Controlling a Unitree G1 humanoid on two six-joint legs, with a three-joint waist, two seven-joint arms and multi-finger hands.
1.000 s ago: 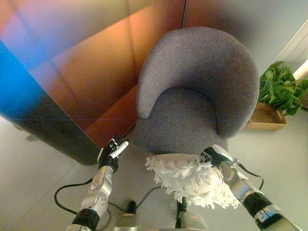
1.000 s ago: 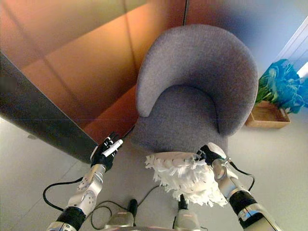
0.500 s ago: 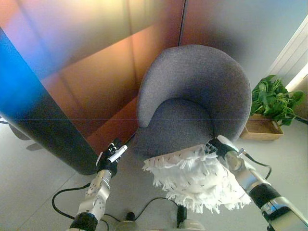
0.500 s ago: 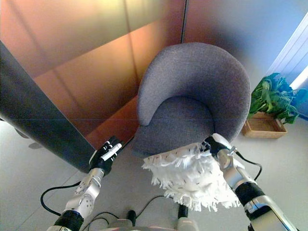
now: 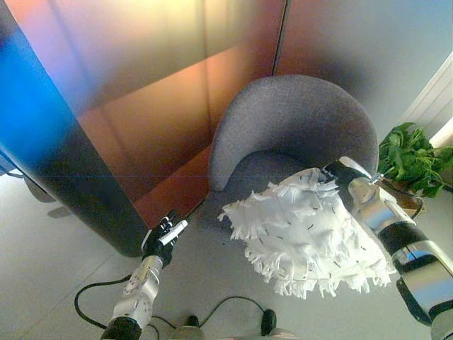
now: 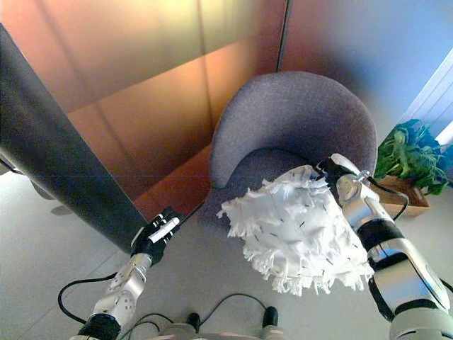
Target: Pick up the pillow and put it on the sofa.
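The pillow (image 5: 308,230) is white and shaggy with a fringed edge and small dark flecks. It hangs in the air in front of the grey round-backed sofa chair (image 5: 297,124), its upper edge over the seat's front. My right hand (image 5: 342,173) is shut on the pillow's top right corner, at the right side of the seat. My left hand (image 5: 161,239) hangs low at the lower left, above the floor beside the chair's base, holding nothing, its fingers spread open.
A wood-toned wall panel (image 5: 156,106) rises behind and left of the chair, with a dark panel edge (image 5: 78,205) at the left. A green plant in a wooden box (image 5: 410,156) stands on the floor to the chair's right.
My right hand has lifted the pillow up and forward, from below the seat's front edge to over it. The view has shifted. The left hand stays low.
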